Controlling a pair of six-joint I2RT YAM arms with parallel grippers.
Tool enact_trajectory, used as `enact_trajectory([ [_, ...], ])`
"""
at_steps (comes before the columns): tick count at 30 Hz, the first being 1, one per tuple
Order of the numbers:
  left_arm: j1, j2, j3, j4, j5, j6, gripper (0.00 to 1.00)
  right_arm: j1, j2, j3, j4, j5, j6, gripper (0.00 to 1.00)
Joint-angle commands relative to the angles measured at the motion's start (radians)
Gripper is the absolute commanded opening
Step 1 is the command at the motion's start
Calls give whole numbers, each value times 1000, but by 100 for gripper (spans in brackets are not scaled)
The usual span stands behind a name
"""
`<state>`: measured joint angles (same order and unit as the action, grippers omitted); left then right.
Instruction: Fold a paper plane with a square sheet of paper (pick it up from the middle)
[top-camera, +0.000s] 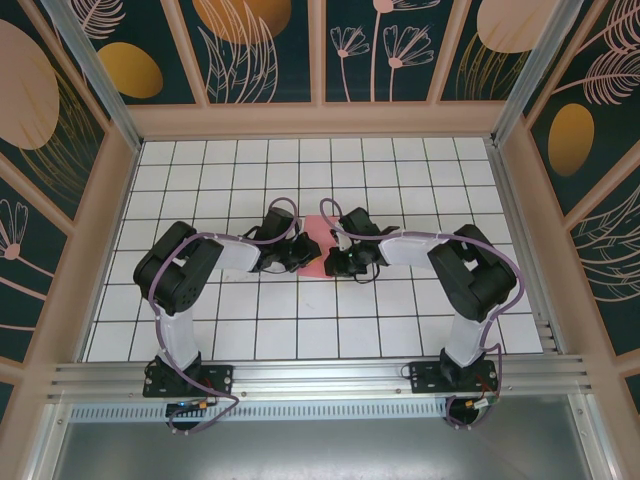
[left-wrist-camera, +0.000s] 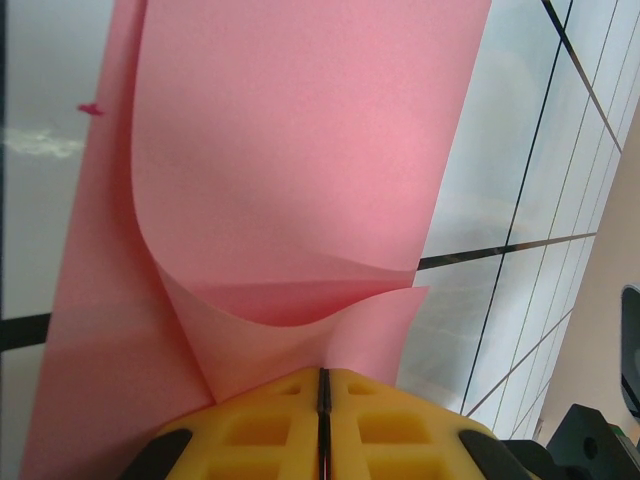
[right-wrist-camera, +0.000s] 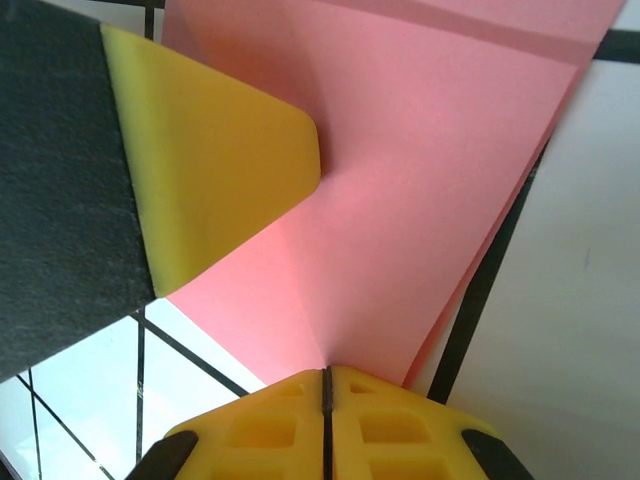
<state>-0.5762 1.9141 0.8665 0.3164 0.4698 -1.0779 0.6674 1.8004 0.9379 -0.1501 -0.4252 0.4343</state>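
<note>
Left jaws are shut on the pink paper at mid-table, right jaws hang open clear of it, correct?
No. The right jaws are part open, with the pink paper between them, as the right wrist view shows. The left jaws are shut on it, as you say.

Salmon-pink paper (left-wrist-camera: 300, 150), yellow left end effector pads (left-wrist-camera: 262, 428), white black-gridded table (top-camera: 300, 335)

Our left arm (top-camera: 185, 272) and right arm (top-camera: 470, 272) pair black joint housings with white links, each trailed by a lilac cable (top-camera: 283, 203). Gripper fingers (left-wrist-camera: 285, 402) are yellow, moulded with square pockets; base plates (top-camera: 186, 379) look black, perhaps screwed down.
</note>
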Motion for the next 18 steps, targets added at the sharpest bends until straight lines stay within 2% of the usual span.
enact_trajectory([
  [1,5,45,-9,-120,-76,1,12,-4,10,-16,-75,22,-29,10],
  [6,4,43,-9,-122,-76,4,12,-13,-4,-51,-76,12,-38,10],
  [10,4,43,-9,-122,-77,5,12,-43,-67,-73,-28,-75,-29,10],
  [13,4,44,-7,-122,-77,6,12,-45,-94,-43,-26,-78,-33,10],
  [18,3,42,-6,-123,-76,7,12,-37,-50,16,-26,-96,-37,10],
])
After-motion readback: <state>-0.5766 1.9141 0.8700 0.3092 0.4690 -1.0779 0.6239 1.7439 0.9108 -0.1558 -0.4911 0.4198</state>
